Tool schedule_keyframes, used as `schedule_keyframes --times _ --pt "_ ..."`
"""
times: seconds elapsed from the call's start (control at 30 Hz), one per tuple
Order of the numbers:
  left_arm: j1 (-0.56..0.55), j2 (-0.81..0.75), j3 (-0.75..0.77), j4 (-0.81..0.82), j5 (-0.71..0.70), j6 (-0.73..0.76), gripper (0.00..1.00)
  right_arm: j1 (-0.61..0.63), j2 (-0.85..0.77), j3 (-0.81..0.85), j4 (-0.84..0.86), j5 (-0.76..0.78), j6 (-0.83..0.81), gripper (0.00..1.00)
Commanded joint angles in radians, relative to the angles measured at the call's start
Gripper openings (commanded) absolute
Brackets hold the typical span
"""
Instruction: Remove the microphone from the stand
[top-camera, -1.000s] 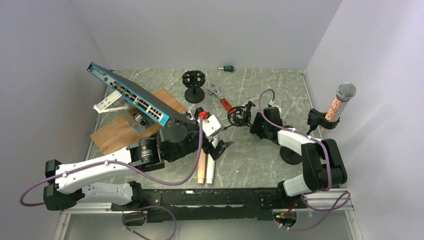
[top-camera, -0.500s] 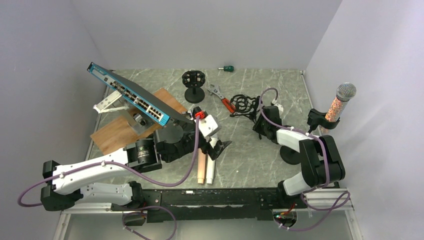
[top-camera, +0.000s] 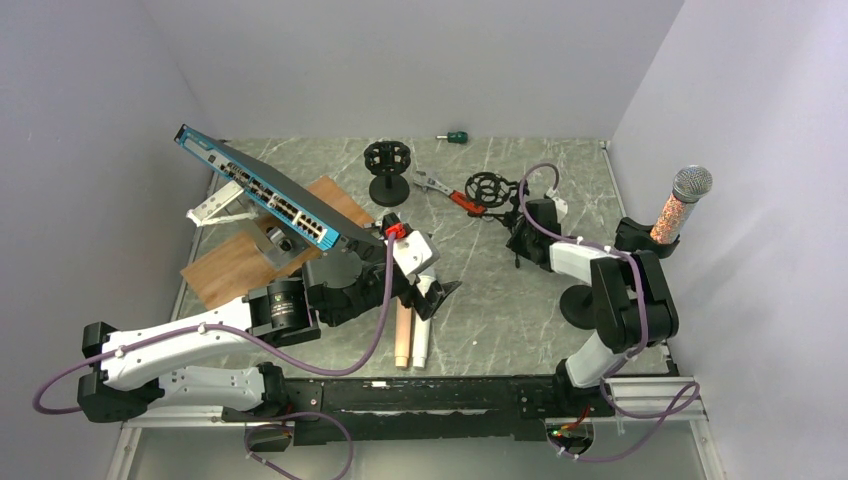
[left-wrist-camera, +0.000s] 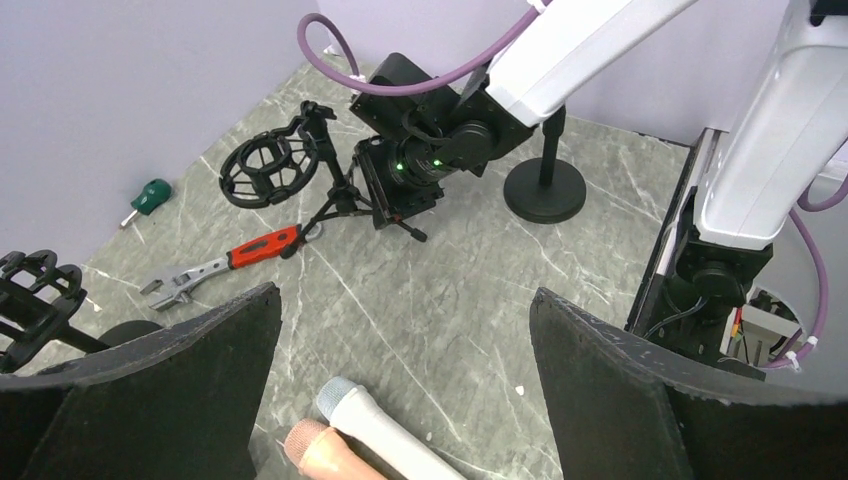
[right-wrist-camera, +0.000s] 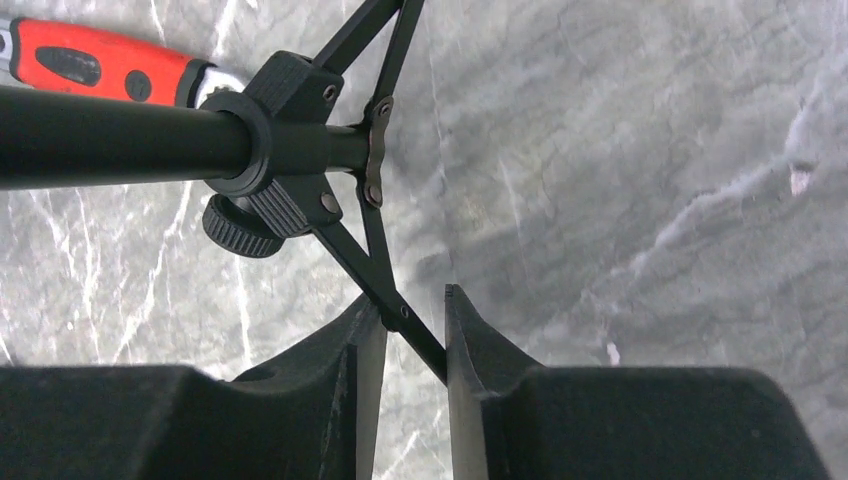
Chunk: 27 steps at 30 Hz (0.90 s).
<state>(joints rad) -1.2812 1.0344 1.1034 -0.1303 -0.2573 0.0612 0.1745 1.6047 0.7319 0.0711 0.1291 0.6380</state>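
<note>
Microphone (top-camera: 680, 205): seated head-up in the clip at the top of the stand (top-camera: 580, 305), not yet removed.
Right gripper (right-wrist-camera: 413, 335): clenched on a leg of the tripod (top-camera: 489, 190), just left of the stand.
Left gripper (left-wrist-camera: 402, 300): spread wide with nothing held, well left of the stand.
Spare microphones (left-wrist-camera: 345, 420): laid side by side, well left of the stand.

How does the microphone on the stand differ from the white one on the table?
The stand microphone stands nearly upright; the white microphone lies flat. The stand microphone has a glittery body and silver mesh head; the white microphone is plain. Neither is gripped.
</note>
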Motion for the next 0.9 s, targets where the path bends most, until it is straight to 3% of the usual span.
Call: schedule_keyframes --times 0.0,0.4,0.63,0.87 --pt "-0.009 -0.025 0.001 0.043 -0.014 0.011 0.97 -0.027 0.087 0.060 -0.030 0.072 0.038 0.02" --pt "-0.009 -0.020 -0.005 0.047 -0.027 0.020 0.97 -0.034 0.333 0.419 -0.138 0.099 -0.081 0.12" --pt "-0.009 -0.019 -0.002 0.045 -0.015 0.010 0.97 -0.017 0.196 0.329 -0.129 0.098 -0.115 0.53" --pt "-0.010 -0.011 0.000 0.042 -0.008 0.005 0.97 0.048 -0.097 0.198 -0.235 0.138 -0.146 0.70"
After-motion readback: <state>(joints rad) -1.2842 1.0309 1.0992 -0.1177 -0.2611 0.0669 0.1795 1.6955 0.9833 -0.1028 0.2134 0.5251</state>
